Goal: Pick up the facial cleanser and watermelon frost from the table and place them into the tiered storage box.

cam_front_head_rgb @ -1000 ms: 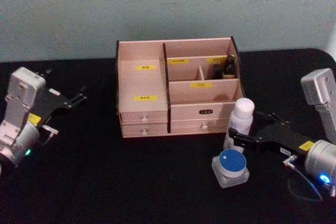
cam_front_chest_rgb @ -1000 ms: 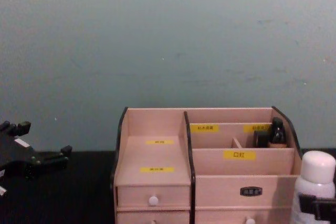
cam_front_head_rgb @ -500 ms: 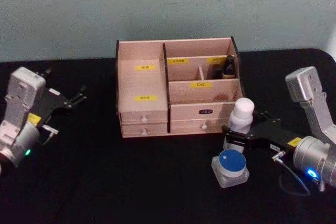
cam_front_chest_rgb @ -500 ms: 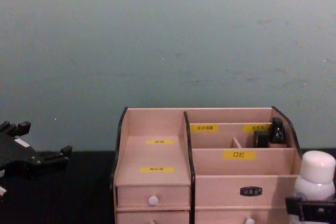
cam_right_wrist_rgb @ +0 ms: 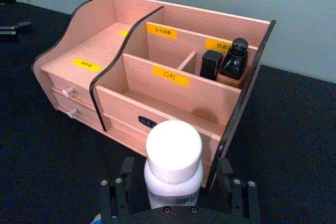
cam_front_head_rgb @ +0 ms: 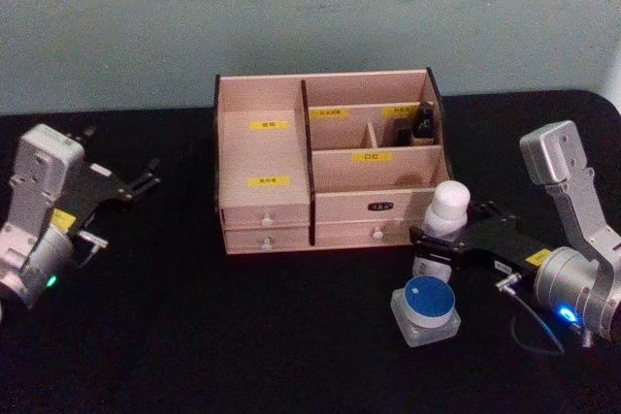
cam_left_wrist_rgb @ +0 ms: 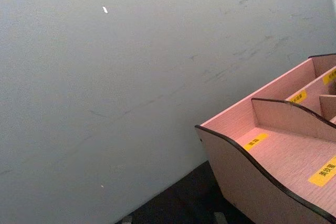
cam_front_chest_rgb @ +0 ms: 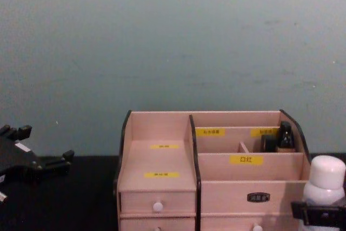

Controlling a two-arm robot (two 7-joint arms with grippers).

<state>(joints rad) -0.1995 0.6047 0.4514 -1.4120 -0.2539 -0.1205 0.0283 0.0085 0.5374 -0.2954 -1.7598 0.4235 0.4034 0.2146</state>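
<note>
Your right gripper (cam_front_head_rgb: pixel 437 242) has the cleanser (cam_front_head_rgb: pixel 448 203) between its fingers. The wrist view shows the fingers (cam_right_wrist_rgb: pixel 128 182) apart, with a thin gap on each side of the bottle's body, so nothing is clamped yet. The cleanser stands upright on the table (cam_front_head_rgb: pixel 243 336), long axis vertical, and the gripper comes at it from the side, around the middle of the body and a little under the white cap.

The box (cam_front_head_rgb: pixel 267 152) is what the next move turns on. It sits just behind the cleanser and to the robot's left of it, with its right front corner close to the bottle. Once you squeeze, I judge you need to lift straight up before carrying back and left, or the bottle could catch the box's front wall. In the right wrist view the front right compartment (cam_right_wrist_rgb: pixel 157 109) looks empty. The one behind it on the right holds two dark bottles (cam_right_wrist_rgb: pixel 223 64).

The jar (cam_front_head_rgb: pixel 425 302) with the blue lid, which I take for the watermelon frost, stands just in front of the cleanser, under the gripper's near side. Keep clear of it as you rise.

Your left gripper (cam_front_head_rgb: pixel 146 176) sits parked well off to the left, fingers apart, so the right arm is much the nearer.
</note>
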